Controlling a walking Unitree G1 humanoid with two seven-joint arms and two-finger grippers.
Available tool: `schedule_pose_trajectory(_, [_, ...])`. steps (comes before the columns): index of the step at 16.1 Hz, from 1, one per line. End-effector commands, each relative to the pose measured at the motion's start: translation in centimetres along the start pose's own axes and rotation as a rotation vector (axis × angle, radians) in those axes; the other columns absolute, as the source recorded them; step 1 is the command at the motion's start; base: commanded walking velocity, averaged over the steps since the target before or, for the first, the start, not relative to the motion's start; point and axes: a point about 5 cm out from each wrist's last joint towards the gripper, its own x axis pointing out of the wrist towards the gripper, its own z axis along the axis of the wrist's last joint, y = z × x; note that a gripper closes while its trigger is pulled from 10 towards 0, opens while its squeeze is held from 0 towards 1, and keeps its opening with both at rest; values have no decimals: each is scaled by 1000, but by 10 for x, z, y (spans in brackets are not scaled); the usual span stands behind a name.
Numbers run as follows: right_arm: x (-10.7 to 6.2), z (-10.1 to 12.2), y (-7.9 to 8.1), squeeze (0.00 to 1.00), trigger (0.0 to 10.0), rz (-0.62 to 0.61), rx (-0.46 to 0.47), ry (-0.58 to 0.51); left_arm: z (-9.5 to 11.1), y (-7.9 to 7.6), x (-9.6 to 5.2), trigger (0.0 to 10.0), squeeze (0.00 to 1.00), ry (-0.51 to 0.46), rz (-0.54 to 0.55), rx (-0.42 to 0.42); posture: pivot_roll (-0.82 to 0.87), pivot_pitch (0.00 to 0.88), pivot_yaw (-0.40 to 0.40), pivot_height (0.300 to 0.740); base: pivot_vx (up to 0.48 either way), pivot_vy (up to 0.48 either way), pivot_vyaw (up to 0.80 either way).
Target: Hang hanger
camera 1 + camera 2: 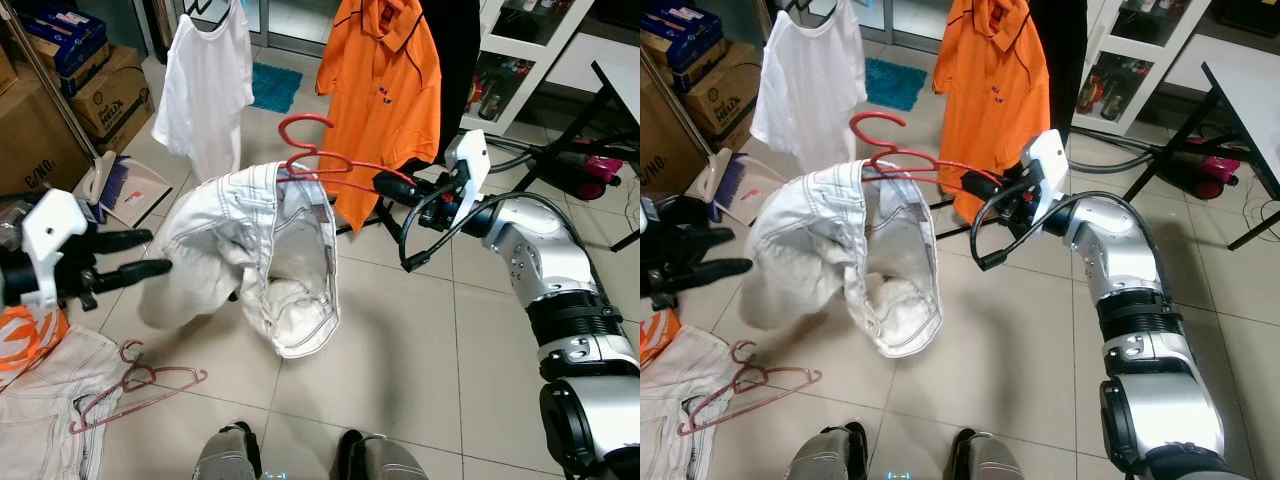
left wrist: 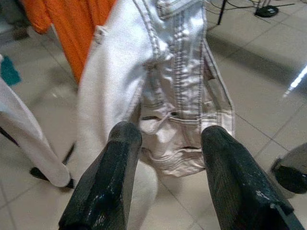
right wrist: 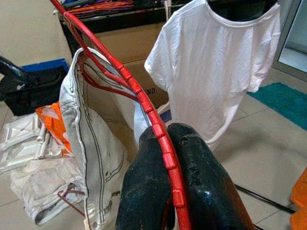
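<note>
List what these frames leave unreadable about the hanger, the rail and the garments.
- Rail holding the white T-shirt and orange polo shirt: cut off by the top edge, eye views.
- Red hanger: its far end is buried in the white trousers.
- Polo logo: too small.

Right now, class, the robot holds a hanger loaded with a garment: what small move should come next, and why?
Probably raise the right gripper toward the rack where the white T-shirt and orange shirt hang. Its fingers are shut on the red hanger, whose hook is free in the air, with the white trousers draped over it. The left gripper is open, apart from the cloth.
</note>
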Motion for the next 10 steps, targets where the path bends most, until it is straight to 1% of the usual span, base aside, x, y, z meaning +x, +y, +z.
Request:
schedule_pose_trajectory(1, [-5,19,-7,0,0,-18,-16,-85,3,2,-5,10000,0,-2,24,26,21,142,-105,740,0,0,0])
schedule_pose_trajectory(3, [-5,20,-7,0,0,-23,-17,-87,8,3,-6,10000,0,-16,39,38,24,140,-106,740,0,0,0])
schedule_pose_trajectory(5, [-4,19,-7,0,0,-22,-15,-89,6,5,-7,10000,0,-19,54,35,24,140,-106,740,0,0,0])
schedule_pose_trajectory(10, [-7,31,-7,0,0,-12,-11,-121,-9,4,-5,10000,0,20,60,4,15,147,-108,740,0,0,0])
